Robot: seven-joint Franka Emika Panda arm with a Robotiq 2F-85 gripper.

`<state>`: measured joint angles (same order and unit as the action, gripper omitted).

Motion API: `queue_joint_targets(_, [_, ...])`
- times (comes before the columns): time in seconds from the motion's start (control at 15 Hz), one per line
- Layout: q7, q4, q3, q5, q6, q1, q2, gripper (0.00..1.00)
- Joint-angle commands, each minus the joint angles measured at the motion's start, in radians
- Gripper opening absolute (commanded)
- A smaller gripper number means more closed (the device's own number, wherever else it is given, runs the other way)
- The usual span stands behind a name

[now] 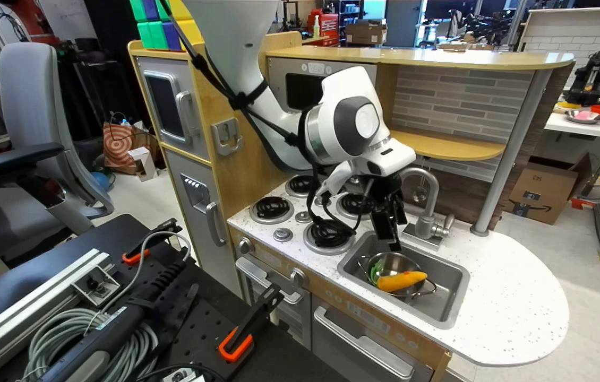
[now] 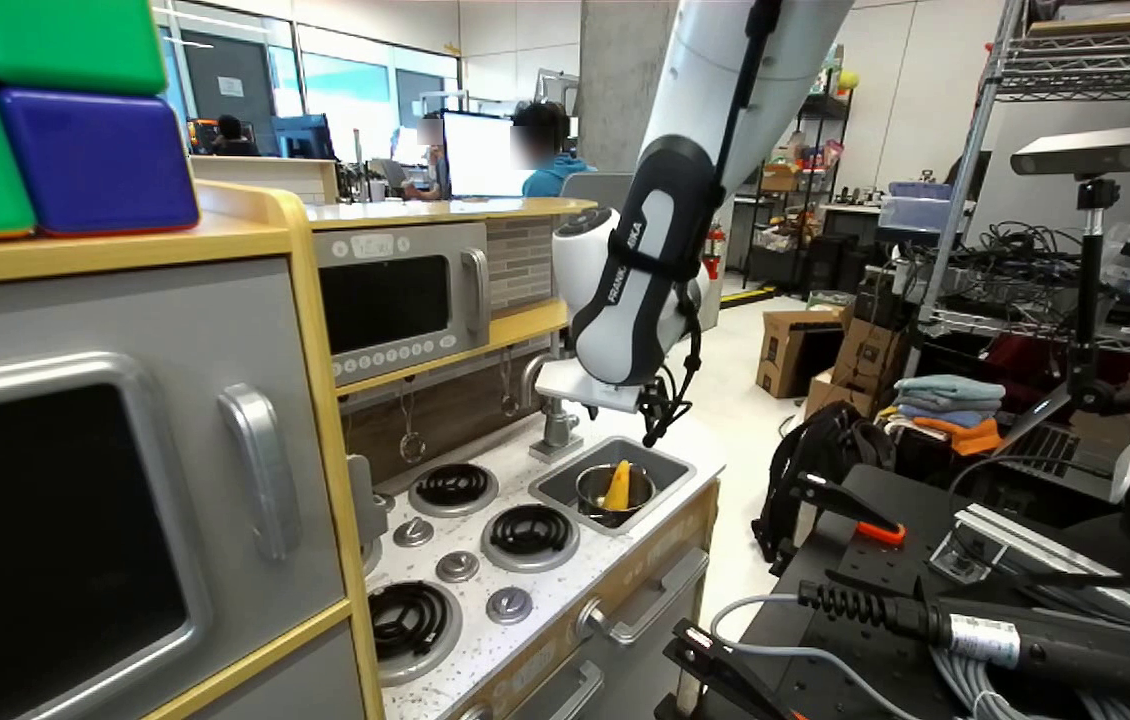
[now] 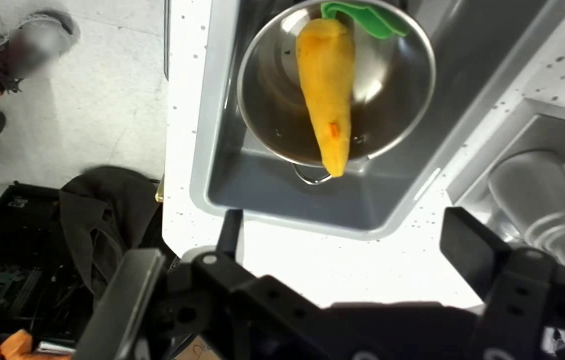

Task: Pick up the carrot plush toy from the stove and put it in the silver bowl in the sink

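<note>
The orange-yellow carrot plush toy (image 3: pixel 326 85) lies in the silver bowl (image 3: pixel 272 100); its green top is inside and its tip pokes over the rim. The bowl stands in the grey sink (image 3: pixel 282 187). Both exterior views also show the carrot (image 1: pixel 402 280) (image 2: pixel 618 487) in the bowl (image 1: pixel 400 261) (image 2: pixel 641 490). My gripper (image 3: pixel 343 220) is open and empty in the wrist view, its fingers wide apart and clear of the toy. In both exterior views the gripper (image 1: pixel 389 228) (image 2: pixel 660 425) hangs above the sink area. The stove (image 1: pixel 292 249) has several black burners, with no toy visible on it.
A silver faucet (image 1: pixel 427 212) stands behind the sink, close to the gripper; it also shows in the wrist view (image 3: pixel 542 195). A wooden shelf (image 1: pixel 448 146) and a microwave-like box (image 2: pixel 395 300) are behind. A black table (image 1: pixel 199 318) with cables and clamps faces the kitchen.
</note>
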<state>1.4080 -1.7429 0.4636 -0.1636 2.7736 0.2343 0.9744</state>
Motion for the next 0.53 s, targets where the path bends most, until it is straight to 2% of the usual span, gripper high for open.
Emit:
queue_joint_targets(0.0, [-0.163, -0.200, -0.084, 0.018, 0.043, -0.058, -0.218, 1.00])
queue_joint_targets(0.33, [-0.386, -0.292, -0.204, 0.067, -0.053, -0.165, -0.365, 1.00])
queue_joint_targets(0.4, [-0.299, -0.229, -0.133, 0.046, -0.012, -0.103, -0.278, 1.00])
queue_joint_targets(0.47, [-0.336, -0.246, -0.153, 0.055, -0.028, -0.121, -0.303, 1.00])
